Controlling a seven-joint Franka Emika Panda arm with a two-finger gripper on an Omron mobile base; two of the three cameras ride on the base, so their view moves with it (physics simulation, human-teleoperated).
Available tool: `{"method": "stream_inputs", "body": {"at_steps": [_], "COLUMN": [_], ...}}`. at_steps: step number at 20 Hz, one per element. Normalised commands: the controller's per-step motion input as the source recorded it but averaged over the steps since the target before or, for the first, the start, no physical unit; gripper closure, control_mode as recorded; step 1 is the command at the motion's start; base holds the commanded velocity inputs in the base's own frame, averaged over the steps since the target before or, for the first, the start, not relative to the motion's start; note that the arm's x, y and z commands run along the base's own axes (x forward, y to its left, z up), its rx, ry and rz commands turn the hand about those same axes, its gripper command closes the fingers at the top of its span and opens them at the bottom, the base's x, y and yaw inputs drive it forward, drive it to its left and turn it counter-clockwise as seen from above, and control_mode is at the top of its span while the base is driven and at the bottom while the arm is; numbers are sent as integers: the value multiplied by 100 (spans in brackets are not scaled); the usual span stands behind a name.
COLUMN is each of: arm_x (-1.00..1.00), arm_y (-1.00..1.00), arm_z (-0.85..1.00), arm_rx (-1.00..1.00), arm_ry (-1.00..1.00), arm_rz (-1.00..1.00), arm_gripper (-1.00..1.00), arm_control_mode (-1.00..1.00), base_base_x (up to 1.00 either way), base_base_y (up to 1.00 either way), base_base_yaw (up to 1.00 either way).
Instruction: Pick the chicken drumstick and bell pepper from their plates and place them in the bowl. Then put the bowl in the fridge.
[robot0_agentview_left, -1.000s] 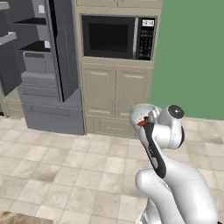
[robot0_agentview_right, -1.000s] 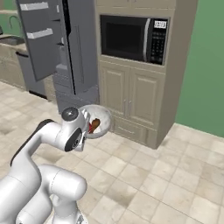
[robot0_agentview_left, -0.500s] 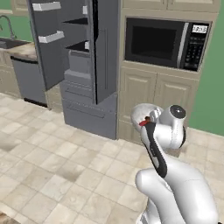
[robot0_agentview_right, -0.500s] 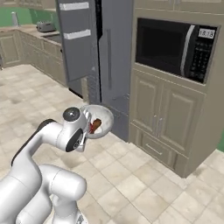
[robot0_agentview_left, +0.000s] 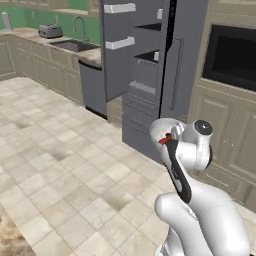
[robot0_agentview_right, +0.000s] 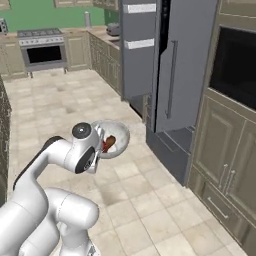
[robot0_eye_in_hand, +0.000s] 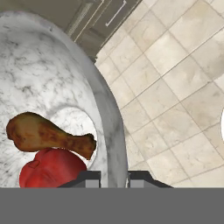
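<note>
My gripper (robot0_eye_in_hand: 114, 178) is shut on the rim of the whitish-grey speckled bowl (robot0_eye_in_hand: 52, 83), one fingertip (robot0_eye_in_hand: 89, 177) inside the wall and the other outside. Inside the bowl lie the brown chicken drumstick (robot0_eye_in_hand: 43, 133) and, under it, the glossy red bell pepper (robot0_eye_in_hand: 52, 168). From the base, the bowl (robot0_agentview_right: 116, 145) hangs in the air in front of my wrist, above the tiled floor. The grey steel fridge (robot0_agentview_left: 150, 65) stands just ahead with its left door (robot0_agentview_left: 120, 47) swung open, white bins and dark shelves showing. The plates are out of view.
A black microwave (robot0_agentview_left: 232, 57) sits in beige cabinets right of the fridge. To the left run a counter with a sink (robot0_agentview_left: 75, 46), a toaster (robot0_agentview_left: 48, 31) and a dishwasher (robot0_agentview_left: 92, 87). A stove (robot0_agentview_right: 42, 50) stands farther off. Tiled floor (robot0_agentview_left: 60, 165) lies between.
The whole scene has shifted right and grown: the base has moved, bringing the open fridge ahead of me. The bowl stays held in the same pose.
</note>
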Motion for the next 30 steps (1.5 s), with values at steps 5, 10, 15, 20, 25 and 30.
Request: {"method": "stream_inputs", "body": {"at_steps": [5, 10, 15, 20, 25, 30], "arm_x": [0, 0, 0, 0, 0, 0], "arm_y": [0, 0, 0, 0, 0, 0], "arm_z": [0, 0, 0, 0, 0, 0], "arm_rx": [0, 0, 0, 0, 0, 0], "arm_ry": [0, 0, 0, 0, 0, 0], "arm_rz": [0, 0, 0, 0, 0, 0], "arm_gripper": [100, 100, 100, 100, 100, 100], "arm_control_mode": [100, 100, 100, 100, 100, 100], "base_base_x": [85, 93, 93, 72, 69, 66], "base_base_y": [0, 0, 1, 15, 19, 22], "base_base_yaw": [38, 21, -3, -35, -39, -42]}}
